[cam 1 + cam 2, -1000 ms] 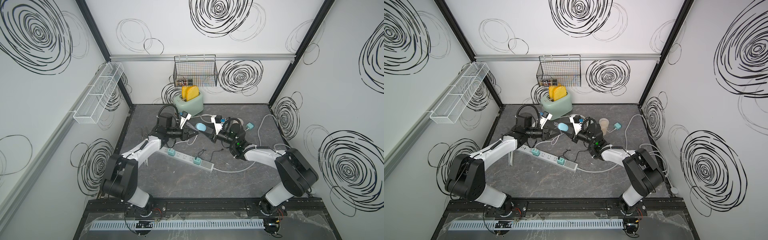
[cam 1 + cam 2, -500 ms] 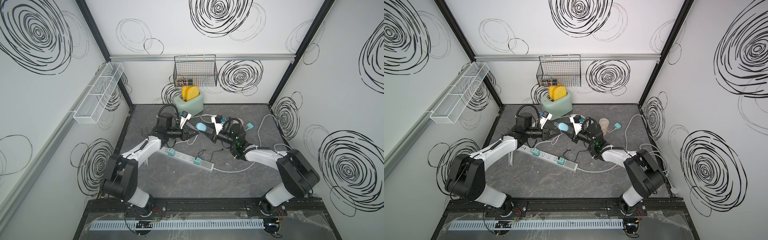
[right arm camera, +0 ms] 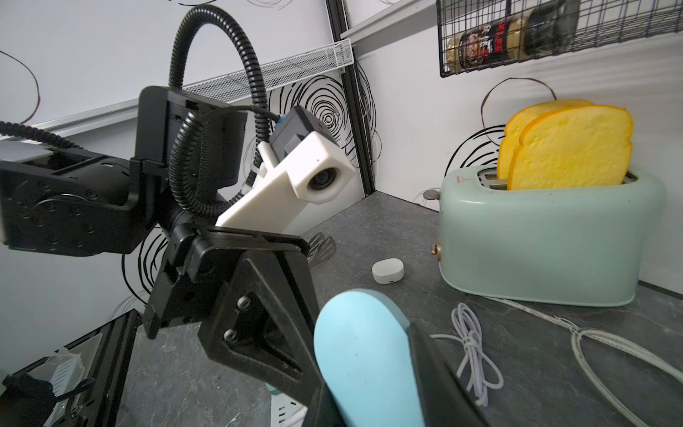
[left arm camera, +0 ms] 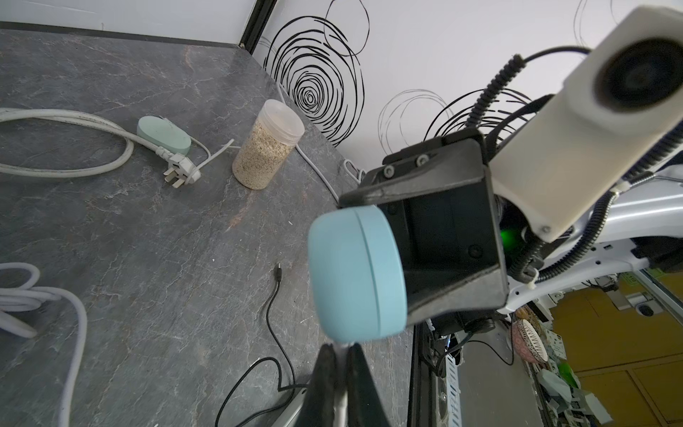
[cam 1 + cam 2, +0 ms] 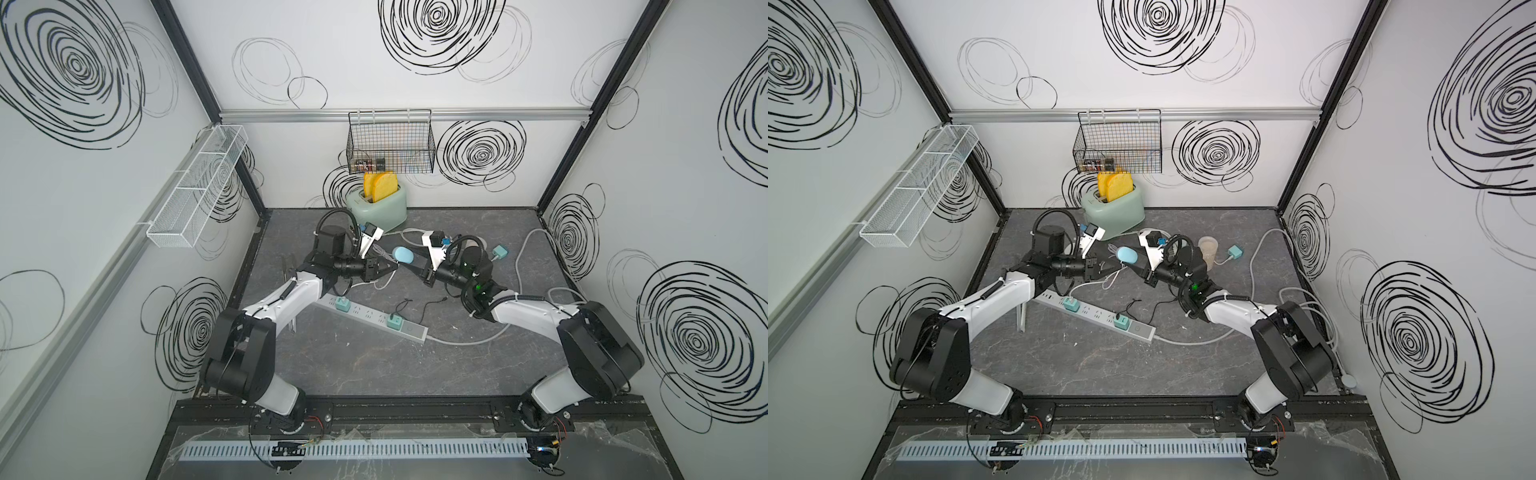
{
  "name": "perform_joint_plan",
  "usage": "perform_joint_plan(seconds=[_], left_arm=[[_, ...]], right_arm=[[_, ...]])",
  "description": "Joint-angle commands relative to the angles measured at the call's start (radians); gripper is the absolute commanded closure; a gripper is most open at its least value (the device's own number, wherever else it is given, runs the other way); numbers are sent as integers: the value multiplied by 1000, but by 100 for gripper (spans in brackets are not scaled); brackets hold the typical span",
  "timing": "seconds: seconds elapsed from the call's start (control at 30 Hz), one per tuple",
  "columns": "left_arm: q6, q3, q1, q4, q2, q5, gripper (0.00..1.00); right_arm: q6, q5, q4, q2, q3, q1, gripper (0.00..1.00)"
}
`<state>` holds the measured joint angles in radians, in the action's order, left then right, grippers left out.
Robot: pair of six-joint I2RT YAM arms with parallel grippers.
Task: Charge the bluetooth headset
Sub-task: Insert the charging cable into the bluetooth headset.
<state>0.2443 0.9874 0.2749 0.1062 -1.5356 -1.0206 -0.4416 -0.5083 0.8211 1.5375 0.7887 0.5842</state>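
Plug (image 4: 342,371) barely visible between left jaws, near blue case (image 4: 356,273)

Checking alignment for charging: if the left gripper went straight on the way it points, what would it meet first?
The blue case, held in the right gripper, directly ahead of the left gripper, which pinches a white cable. The gap looks small, though depth is unclear.

We see bright, even light with faint, soft shadows; our wrist views bow at the edges, and the close blue case (image 3: 366,355) looks blurred.
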Motion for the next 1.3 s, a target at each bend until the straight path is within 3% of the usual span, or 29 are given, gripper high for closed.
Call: perform_joint_plan(seconds=[0.0, 0.53, 1.27], left_arm=[[0, 8, -16, 64, 17, 53, 100], [47, -1, -32, 121, 19, 34, 100], [133, 7, -37, 300, 28, 92, 100]], right_arm=[[6, -97, 8, -46, 6, 21, 81], [-60, 40, 155, -53, -107, 99, 83], [1, -76, 51, -3, -97, 127, 87]])
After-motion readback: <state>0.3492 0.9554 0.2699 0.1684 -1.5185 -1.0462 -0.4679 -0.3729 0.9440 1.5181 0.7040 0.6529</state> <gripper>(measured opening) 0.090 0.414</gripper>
